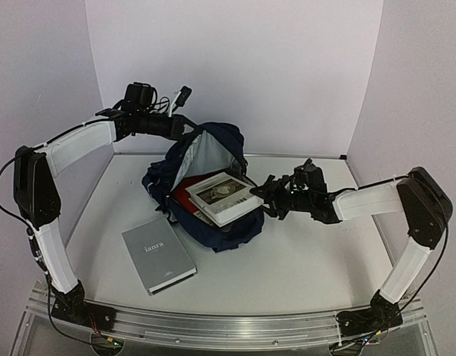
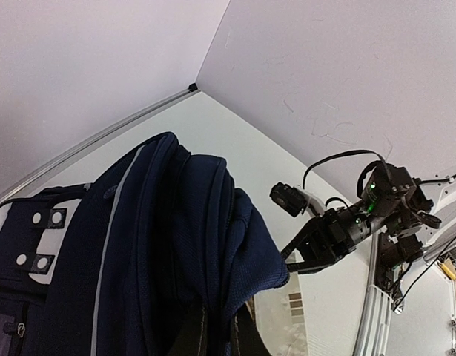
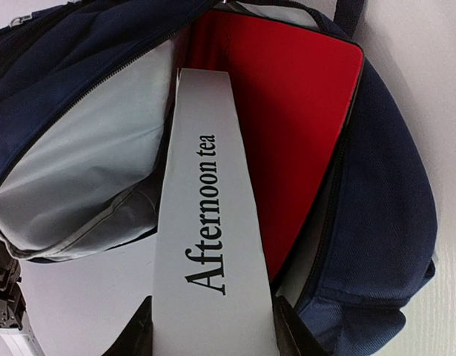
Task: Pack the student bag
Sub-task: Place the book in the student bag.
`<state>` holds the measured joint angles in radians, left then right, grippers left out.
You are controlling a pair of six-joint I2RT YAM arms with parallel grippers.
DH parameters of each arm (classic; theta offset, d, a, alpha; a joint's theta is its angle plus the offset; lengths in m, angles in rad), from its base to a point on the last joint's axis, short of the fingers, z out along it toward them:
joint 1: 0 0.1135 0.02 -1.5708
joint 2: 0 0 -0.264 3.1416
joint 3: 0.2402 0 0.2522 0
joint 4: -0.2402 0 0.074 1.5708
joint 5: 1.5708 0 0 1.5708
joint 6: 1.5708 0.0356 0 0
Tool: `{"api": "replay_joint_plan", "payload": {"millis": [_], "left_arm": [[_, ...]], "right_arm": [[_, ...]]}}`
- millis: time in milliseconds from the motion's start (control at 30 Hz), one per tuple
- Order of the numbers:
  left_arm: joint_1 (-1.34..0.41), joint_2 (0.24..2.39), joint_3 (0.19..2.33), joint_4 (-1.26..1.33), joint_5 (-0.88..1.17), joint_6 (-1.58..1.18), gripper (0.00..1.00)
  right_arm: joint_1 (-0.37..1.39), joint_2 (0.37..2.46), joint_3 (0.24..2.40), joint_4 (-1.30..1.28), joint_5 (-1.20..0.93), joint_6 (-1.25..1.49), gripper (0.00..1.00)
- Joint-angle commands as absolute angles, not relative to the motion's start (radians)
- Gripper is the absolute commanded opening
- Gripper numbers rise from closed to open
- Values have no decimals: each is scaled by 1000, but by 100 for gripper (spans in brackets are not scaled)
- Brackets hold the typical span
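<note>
At the mouth of the student bag [image 1: 213, 226], the right gripper [image 3: 213, 334] was found closed on a white book [image 3: 205, 222], one finger against each cover, the spine lettered "Afternoon tea" facing the wrist camera. The far end of that book stood within the bag's opening, against a red book [image 3: 287, 126] already lodged inside. Grey lining [image 3: 79, 170] was exposed on the other side of the white book.

The left gripper [image 1: 184, 127] was pinched shut on the upper rim of the bag at the rear, holding the flap raised and the mouth agape.

The bag itself lay near the middle of the table [image 1: 302, 259], towards the back wall, between the two arms. White snap tabs [image 2: 42, 241] showed on its front in the left wrist view.

A grey book [image 1: 159, 256] lay flat on the table just beside the bag, on the left arm's side and nearer the bases, apart from both grippers.
</note>
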<state>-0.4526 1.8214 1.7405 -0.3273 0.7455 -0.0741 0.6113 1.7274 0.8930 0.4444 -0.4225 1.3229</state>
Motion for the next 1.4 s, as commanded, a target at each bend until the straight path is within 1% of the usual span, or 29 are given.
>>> {"api": "replay_joint_plan", "payload": {"millis": [0,200,433,800,967,1067,1233,1367], "left_arm": [[-465,1727,1893,126,948,-98,0],[-469,1721,1872,154,970,-115,0],[-474,1741,1885,164,1025,-166,0],[-511,1783,1873,154,1135,-222,0],[-516,1769,1821,152,1140,-227,0],[-519,1750,1771,159,1119,-231,0],[-518,1714,1691,96,993,-168,0],[-517,1709,1651,53,879,-115,0]], "right_arm": [[617,1816,927,285,-295,1374,38],[617,1916,992,351,-243,1428,38],[617,2071,1103,391,-194,1421,40],[616,2313,1358,394,-176,1410,43],[606,2393,1481,394,-144,1413,45],[593,2413,1520,396,-102,1402,46],[573,2392,1535,403,-73,1331,53],[571,2313,1494,403,-80,1251,67]]}}
